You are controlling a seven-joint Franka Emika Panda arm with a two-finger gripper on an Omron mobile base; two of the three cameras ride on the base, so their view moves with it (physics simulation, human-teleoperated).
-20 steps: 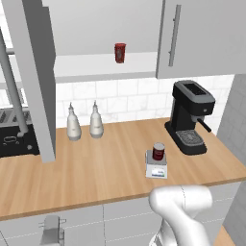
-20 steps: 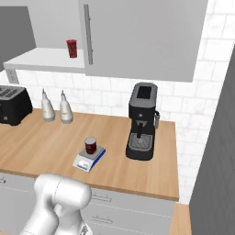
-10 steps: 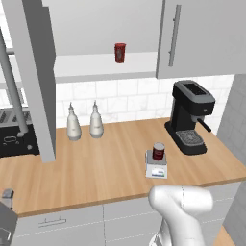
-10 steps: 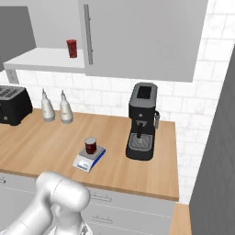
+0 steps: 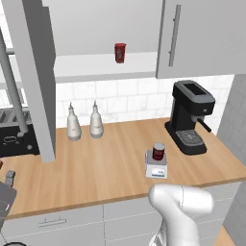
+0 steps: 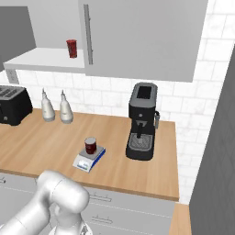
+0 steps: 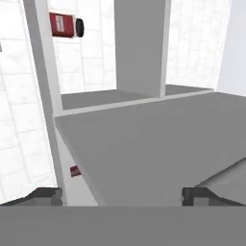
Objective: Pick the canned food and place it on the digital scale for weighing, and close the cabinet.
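The canned food stands upright on the digital scale, its axis vertical, out on the wooden counter just left of the coffee machine. You can see the cabinet has its left door swung out toward you, edge-on, while the right door is flat shut. A slimmer red cup stands on the open shelf. The gripper has its fingertips spread wide with nothing between them, facing the cabinet.
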